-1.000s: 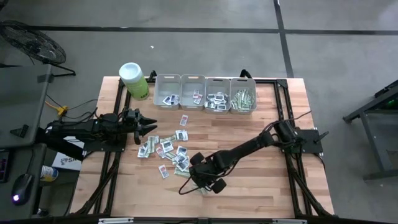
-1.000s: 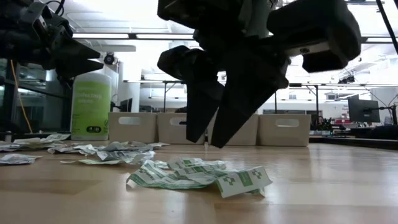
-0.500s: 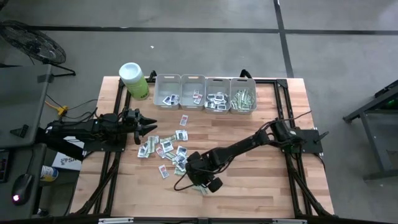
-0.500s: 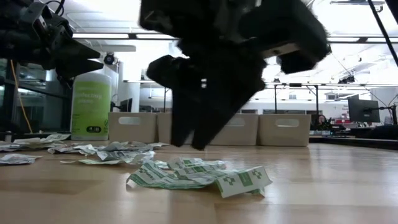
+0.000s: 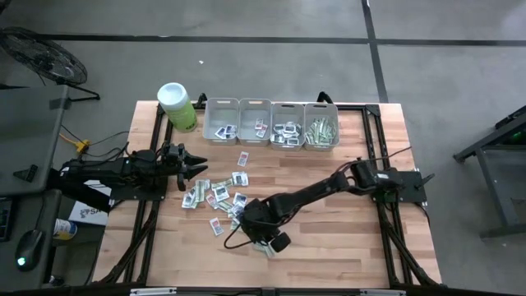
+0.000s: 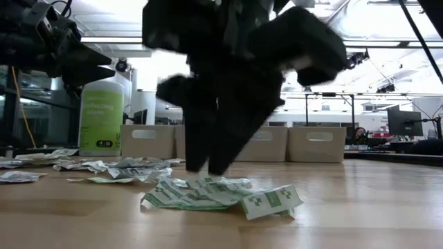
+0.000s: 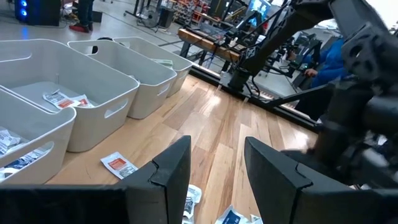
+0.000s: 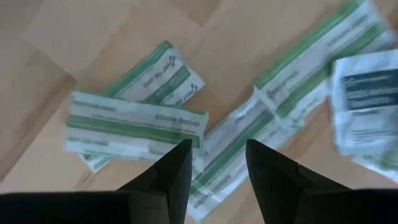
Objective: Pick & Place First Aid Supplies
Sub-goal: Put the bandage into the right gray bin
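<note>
My right claw [image 8: 214, 165] low over green strips [image 8: 134, 124], fingers parted, nothing held. Strips directly under fingertips [image 8: 180, 162], long axis lying across my gap, roughly 10-to-4 on table from above. Pile at table's 6 o'clock edge; more packets [image 5: 218, 193] toward 10 o'clock. Left claw [image 5: 196, 166] waits open and empty at 9 o'clock, farther off. Bins [image 5: 271, 123] at 12 o'clock. Strips overlap; cannot tell which lies topmost, or whether tips touch paper.

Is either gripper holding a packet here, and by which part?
Neither. The right gripper is open just above the green-and-white strips; the left gripper is open and empty.
</note>
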Available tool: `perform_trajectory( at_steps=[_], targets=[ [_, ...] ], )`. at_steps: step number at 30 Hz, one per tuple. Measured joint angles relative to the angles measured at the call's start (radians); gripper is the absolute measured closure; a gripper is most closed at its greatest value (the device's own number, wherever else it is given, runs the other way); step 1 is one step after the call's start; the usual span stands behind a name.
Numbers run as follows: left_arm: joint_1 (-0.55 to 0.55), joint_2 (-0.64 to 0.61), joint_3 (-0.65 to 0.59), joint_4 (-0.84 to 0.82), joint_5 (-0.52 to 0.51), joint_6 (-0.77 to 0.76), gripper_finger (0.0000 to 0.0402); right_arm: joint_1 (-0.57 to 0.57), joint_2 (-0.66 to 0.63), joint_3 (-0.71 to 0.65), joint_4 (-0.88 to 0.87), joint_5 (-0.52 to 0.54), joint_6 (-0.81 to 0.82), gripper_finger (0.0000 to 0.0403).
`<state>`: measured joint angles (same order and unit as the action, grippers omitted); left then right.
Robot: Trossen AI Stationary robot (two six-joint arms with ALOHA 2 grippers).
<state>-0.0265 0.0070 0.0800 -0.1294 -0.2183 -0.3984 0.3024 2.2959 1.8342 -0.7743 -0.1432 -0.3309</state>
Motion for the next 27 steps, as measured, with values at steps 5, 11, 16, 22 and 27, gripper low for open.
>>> perform_trajectory(
  at_steps=[5, 11, 16, 22, 27],
  targets=[
    [0.000, 0.000, 0.000, 0.000, 0.000, 0.000, 0.0252, -0.009, 0.016, -0.001, 0.016, -0.029, -0.003, 0.0258],
    [0.000, 0.000, 0.000, 0.000, 0.000, 0.000, 0.0252, -0.008, 0.016, -0.001, 0.010, -0.032, 0.008, 0.0258],
    [0.000, 0.000, 0.000, 0.000, 0.000, 0.000, 0.0252, -0.008, 0.016, -0.001, 0.002, -0.032, 0.016, 0.0258],
    [0.000, 0.000, 0.000, 0.000, 0.000, 0.000, 0.0252, -0.007, 0.016, -0.001, -0.002, -0.037, 0.035, 0.0260],
    [0.000, 0.000, 0.000, 0.000, 0.000, 0.000, 0.0252, -0.007, 0.016, -0.001, -0.006, -0.061, 0.046, 0.0273]
  ],
)
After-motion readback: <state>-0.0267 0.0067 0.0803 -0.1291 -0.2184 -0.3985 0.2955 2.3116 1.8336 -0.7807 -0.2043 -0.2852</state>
